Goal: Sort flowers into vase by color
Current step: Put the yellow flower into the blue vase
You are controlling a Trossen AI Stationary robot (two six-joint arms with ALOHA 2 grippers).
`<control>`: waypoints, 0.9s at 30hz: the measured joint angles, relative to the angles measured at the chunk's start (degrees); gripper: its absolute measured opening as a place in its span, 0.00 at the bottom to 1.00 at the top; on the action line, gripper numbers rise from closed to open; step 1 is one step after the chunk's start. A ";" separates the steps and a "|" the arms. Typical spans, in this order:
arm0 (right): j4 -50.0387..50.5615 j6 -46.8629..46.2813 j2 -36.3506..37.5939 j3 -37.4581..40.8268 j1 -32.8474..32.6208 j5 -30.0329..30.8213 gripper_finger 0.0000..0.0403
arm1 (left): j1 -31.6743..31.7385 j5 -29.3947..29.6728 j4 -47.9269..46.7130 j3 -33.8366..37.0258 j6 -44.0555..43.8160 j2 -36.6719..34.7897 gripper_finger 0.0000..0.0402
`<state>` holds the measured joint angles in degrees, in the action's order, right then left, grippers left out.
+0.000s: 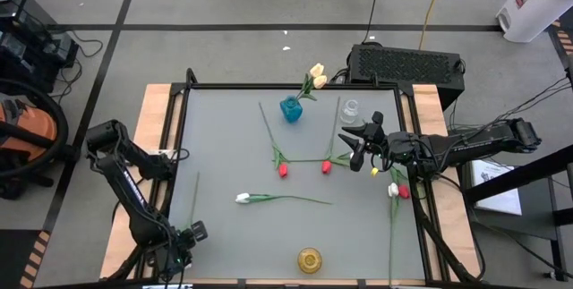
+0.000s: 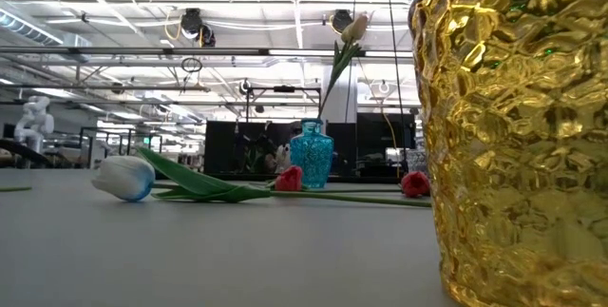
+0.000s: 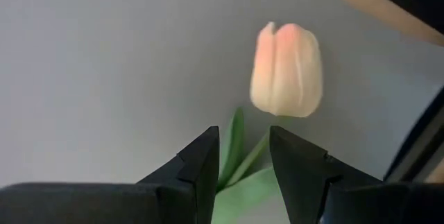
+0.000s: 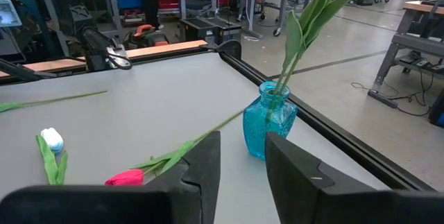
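Step in hand, as I judge it: picking up a flower for sorting.

- The grey table [image 1: 233, 137] fills the middle of the high view.
- The left gripper [image 3: 243, 132] sits at the lower left of the high view. Its jaws are apart, astride the stem of a cream-peach tulip [image 3: 286, 68]; a pinch is not evident.
- The right gripper [image 4: 241, 141] hangs right of centre with jaws apart and empty, facing the turquoise glass vase [image 4: 270, 118], which holds cream tulips.
- Next move calls for closing on the stem, lifting, and carrying it to the matching vase.
- The faceted gold vase [image 2: 518, 126] stands at bottom centre and the small clear glass vase [image 1: 350, 110] at upper right.
- Loose flowers:
  - two red tulips [image 1: 283, 170] lie mid-table, across the carry path;
  - a white tulip [image 1: 243, 198] lies below them;
  - a white-and-red pair [image 1: 394, 189] lies at the right edge.
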<state>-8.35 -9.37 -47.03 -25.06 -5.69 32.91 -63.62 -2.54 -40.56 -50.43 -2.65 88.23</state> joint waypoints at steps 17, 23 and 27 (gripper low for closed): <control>0.02 0.01 0.00 0.00 0.01 0.00 0.26 | -3.33 1.73 2.54 -0.02 -1.51 0.00 0.34; 0.02 0.00 0.00 0.00 -0.01 0.00 0.26 | -4.43 2.84 2.78 0.30 -1.47 0.00 0.34; 0.02 0.00 0.00 0.00 0.01 0.00 0.26 | -4.56 2.92 2.49 2.28 -1.02 -0.02 0.34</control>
<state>-8.34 -9.37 -47.03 -25.06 -5.68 32.91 -68.18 0.39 -38.07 -48.16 -3.67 88.21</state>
